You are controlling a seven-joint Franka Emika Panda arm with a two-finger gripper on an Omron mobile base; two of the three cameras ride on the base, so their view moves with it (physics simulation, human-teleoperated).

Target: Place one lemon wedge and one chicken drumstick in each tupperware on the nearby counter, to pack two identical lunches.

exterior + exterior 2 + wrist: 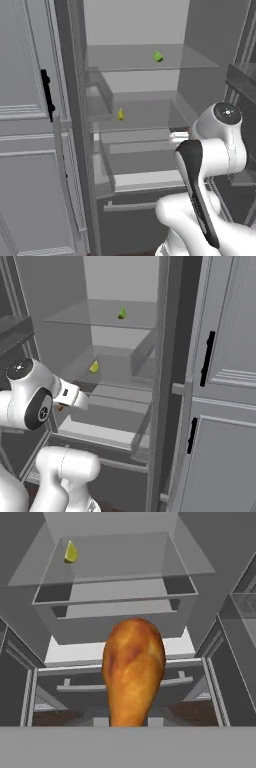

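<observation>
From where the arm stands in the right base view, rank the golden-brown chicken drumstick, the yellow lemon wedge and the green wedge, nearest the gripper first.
1. Golden-brown chicken drumstick, at the gripper itself.
2. Yellow lemon wedge, on the fridge's middle shelf.
3. Green wedge, on the glass shelf above, farther back.

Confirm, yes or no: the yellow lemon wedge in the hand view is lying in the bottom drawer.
No: the yellow lemon wedge sits on the glass shelf, above the drawers, behind the chicken drumstick.

Drumstick (133, 669) upright, lemon wedge (71, 552) shelved
</observation>
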